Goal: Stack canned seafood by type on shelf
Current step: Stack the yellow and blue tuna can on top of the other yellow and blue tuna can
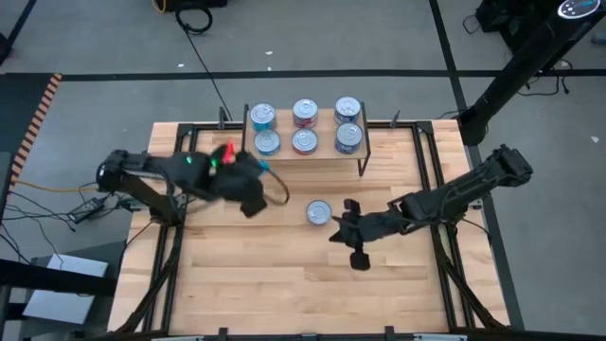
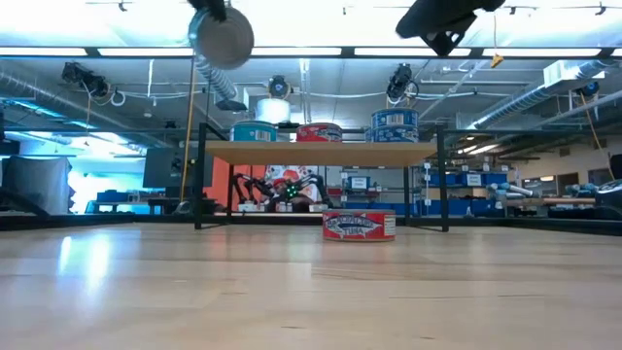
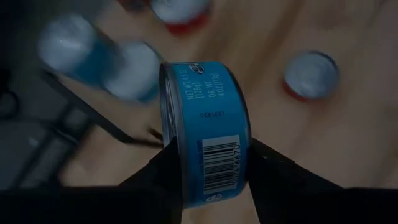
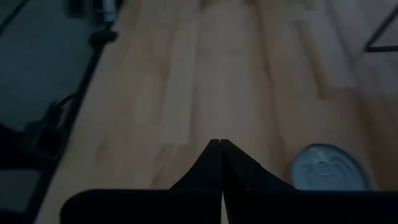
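A blue-labelled can (image 3: 205,130) is held on its edge between the 2 fingers (image 3: 155,180) of the left gripper (image 3: 208,177); the fingers press on its flat top and bottom, about half open around it. In the low view this can (image 2: 222,37) hangs high in the air, above and to the left of the shelf (image 2: 321,153), with its silver face to the camera. In the high view the left gripper (image 1: 248,185) is over the tabletop (image 1: 284,275), just beside the shelf's left front corner.

On the shelf (image 1: 327,154) stand cans at 6 spots, in 2 rows of 3: the left pair (image 1: 264,129) blue, the middle pair (image 1: 305,126) red, the right pair (image 1: 347,124) dark blue, with cans stacked 2 high. The low view shows the dark blue ones (image 2: 395,124) higher than the others.

1 red can (image 1: 318,212) lies flat on the tabletop in front of the shelf, apart from everything else.

The right gripper (image 1: 343,223) is just beside this red can, on its right, and raised above the tabletop. Its fingers (image 4: 211,163) are closed tight together and hold nothing; the can's silver top (image 4: 328,168) shows near them
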Controlling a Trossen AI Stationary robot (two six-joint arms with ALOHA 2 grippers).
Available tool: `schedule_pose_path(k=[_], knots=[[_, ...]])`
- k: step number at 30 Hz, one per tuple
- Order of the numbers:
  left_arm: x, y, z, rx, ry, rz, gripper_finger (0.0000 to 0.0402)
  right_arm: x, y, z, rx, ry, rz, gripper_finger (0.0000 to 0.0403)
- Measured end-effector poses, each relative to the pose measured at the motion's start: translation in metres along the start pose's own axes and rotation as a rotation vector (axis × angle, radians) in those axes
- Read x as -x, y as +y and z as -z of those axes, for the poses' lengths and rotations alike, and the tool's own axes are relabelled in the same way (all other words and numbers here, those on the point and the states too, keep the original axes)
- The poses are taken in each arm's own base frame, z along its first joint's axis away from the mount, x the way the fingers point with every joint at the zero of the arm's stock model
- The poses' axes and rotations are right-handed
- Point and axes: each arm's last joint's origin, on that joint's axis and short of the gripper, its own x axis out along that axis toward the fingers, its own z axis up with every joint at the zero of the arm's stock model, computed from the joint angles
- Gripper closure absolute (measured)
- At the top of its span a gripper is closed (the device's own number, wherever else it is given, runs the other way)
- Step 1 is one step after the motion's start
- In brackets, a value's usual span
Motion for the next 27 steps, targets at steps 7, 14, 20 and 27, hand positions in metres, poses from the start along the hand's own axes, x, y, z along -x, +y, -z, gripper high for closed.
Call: schedule_pose_path(k=[7,14,20,27], knots=[[0.012,0.044,-0.033,-0.181,-0.067,-0.078,0.0262,-0.006,-0.02,-0.004,-0.133,-0.023,0.12,0.0398],[-0.003,0.061,-0.043,-0.456,-0.027,-0.266,0.0262,-0.007,-0.036,-0.008,-0.177,-0.045,0.205,0.0398],[-0.023,0.047,-0.054,-0.517,-0.026,-0.393,0.0262,-0.008,-0.044,-0.008,-0.077,-0.01,0.187,0.0398],[-0.063,0.014,-0.041,-0.547,0.001,-0.507,0.0262,-0.006,-0.046,-0.003,-0.022,0.058,0.164,0.0398]])
